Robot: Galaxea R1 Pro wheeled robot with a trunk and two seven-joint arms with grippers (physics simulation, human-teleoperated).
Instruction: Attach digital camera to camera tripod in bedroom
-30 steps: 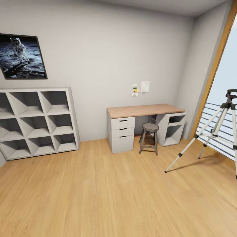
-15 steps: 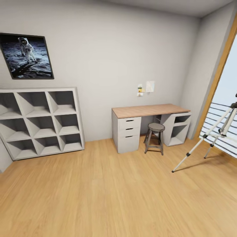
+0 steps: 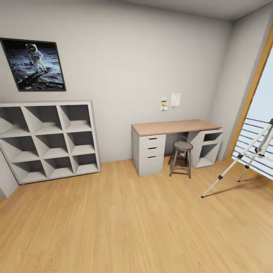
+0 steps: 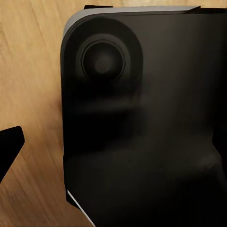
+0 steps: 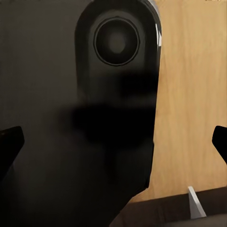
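Although the camera is not to be seen in these views, the tripod [image 3: 246,159] stands at the right edge of the head view, on the wood floor [image 3: 125,223] before the railed window [image 3: 254,148], well apart from the desk [image 3: 176,127] and stool [image 3: 181,157]. Its head is cut off by the frame; two silver legs and a cross-brace are visible.

Handling, as a judgement: the tripod looks light and top-heavy on thin spread legs — a sideways push at the top could tip it, so any pressing should go straight down onto the head. The camera, by its kind, would be rigid and smooth-sided; hold it by the body, clear of the base.

In both wrist views a dark robot part sits over the floor — the state of either set of jaws cannot be told.
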